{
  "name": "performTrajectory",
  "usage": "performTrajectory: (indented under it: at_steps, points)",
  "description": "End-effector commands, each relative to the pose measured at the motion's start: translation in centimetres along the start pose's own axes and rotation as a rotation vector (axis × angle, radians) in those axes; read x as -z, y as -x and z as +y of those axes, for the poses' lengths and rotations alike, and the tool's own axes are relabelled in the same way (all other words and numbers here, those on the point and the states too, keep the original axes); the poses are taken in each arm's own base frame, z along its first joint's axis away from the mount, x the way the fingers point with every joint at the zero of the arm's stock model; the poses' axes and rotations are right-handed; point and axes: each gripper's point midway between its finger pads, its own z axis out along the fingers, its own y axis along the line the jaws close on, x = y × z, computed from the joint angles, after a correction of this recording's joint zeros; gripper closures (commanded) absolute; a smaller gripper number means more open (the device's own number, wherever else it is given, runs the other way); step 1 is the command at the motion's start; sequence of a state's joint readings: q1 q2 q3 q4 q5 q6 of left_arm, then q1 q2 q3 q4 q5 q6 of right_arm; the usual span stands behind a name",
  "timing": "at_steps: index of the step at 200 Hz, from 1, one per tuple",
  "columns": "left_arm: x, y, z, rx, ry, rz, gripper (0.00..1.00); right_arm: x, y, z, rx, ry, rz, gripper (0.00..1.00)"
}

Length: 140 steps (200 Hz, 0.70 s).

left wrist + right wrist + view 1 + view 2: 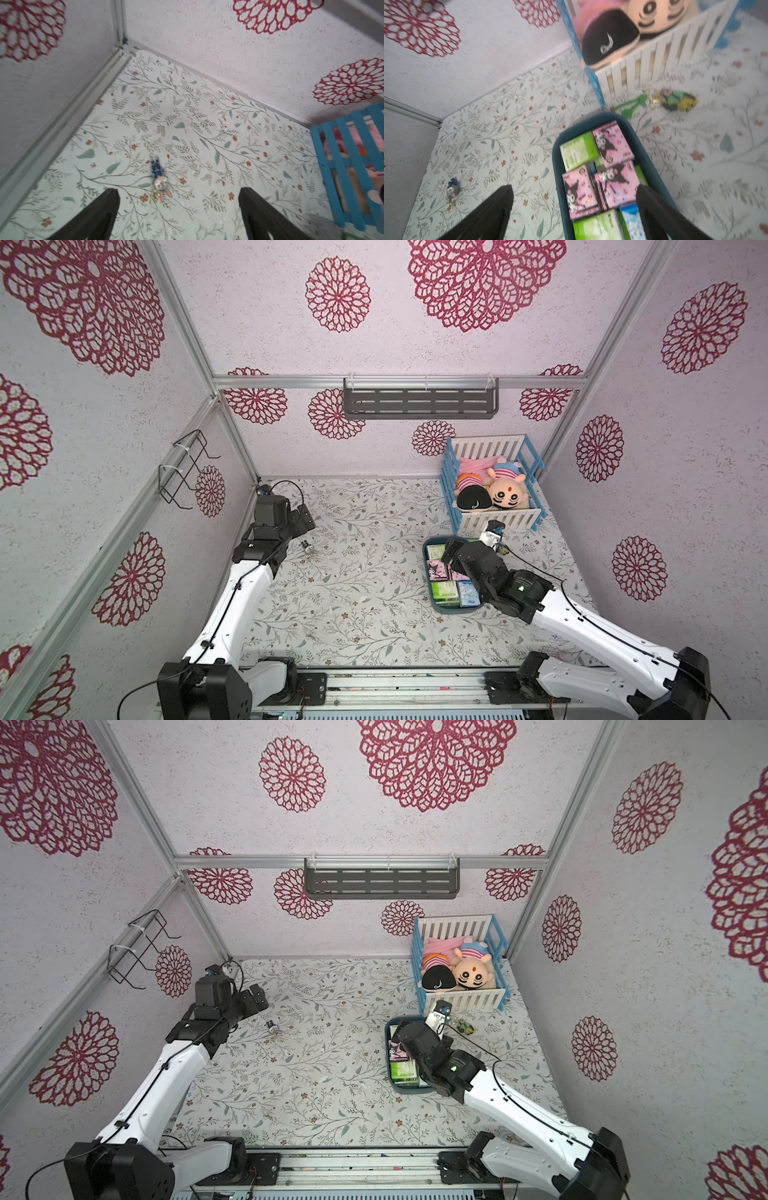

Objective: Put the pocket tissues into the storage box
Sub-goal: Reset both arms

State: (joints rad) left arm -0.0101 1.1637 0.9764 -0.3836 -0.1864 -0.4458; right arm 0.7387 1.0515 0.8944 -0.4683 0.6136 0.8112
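The right claw (574, 187) is hovering open over the storage box (556, 166), pocket tissues (611, 143) packed flat to fit; the left claw (179, 189) is moving, open.

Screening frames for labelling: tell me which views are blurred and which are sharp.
Right wrist view: motion-smeared, print on the pocket tissues in the storage box unreadable. Left wrist view: slightly soft, the keychain figure fuzzy. Both top views: sharp, evenly lit.
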Motion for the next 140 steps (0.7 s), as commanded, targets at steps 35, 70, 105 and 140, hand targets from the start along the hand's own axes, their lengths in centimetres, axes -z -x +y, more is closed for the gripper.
performTrajectory:
  at_steps: [35,70,105,140]
  points:
    - [-0.8,-0.7,7.7,-0.068,0.204,-0.237,0.03,-1.7,9.2,-1.8,0.18,-0.003,-0.27,0.01]
    - [-3.5,-1.9,7.6,-0.051,0.149,-0.344,0.03,-4.5,10.0,-5.7,0.156,-0.002,-0.337,0.01]
    - [-7.1,-3.8,7.1,-0.134,0.128,-0.274,0.03,-5.7,9.3,-8.3,0.28,-0.039,-0.443,0.01]
    - [-7.9,-4.6,7.2,-0.157,0.092,-0.321,0.03,-7.6,8.3,-11.6,0.267,-0.107,-0.411,0.01]
